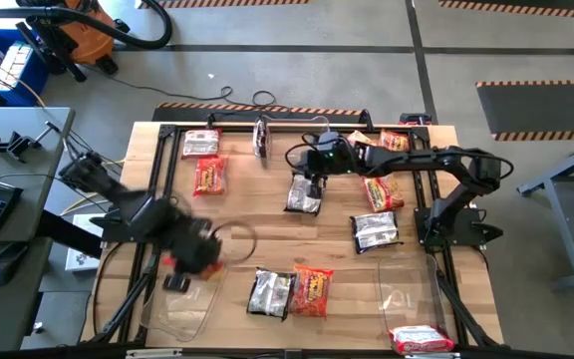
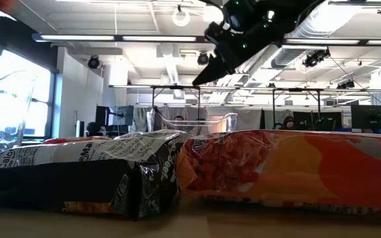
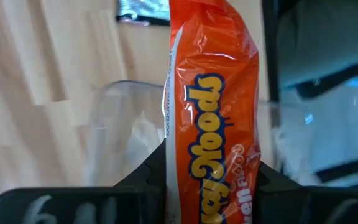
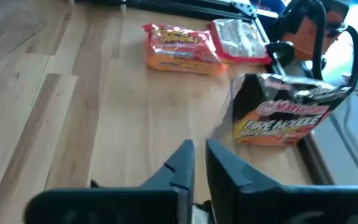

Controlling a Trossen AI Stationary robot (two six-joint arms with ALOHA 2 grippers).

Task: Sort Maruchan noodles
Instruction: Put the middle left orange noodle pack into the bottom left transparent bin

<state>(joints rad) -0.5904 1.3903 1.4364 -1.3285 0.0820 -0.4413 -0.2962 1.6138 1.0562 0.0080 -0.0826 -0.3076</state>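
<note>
Grey concrete floor (image 1: 297,75) with striped hazard tape (image 1: 546,10) (a bright window (image 2: 8,92) beyond).

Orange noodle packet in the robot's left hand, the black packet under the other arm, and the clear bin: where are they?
Orange packet (image 3: 213,124): left wrist view, printed front.
Black packet (image 1: 304,196): high view, middle of wrapper.
Clear bin (image 1: 185,309): high view, bare floor.

One camera looks straight down on the desk (image 1: 267,234); another sits level at its surface; both see two neighbouring packets.
</note>
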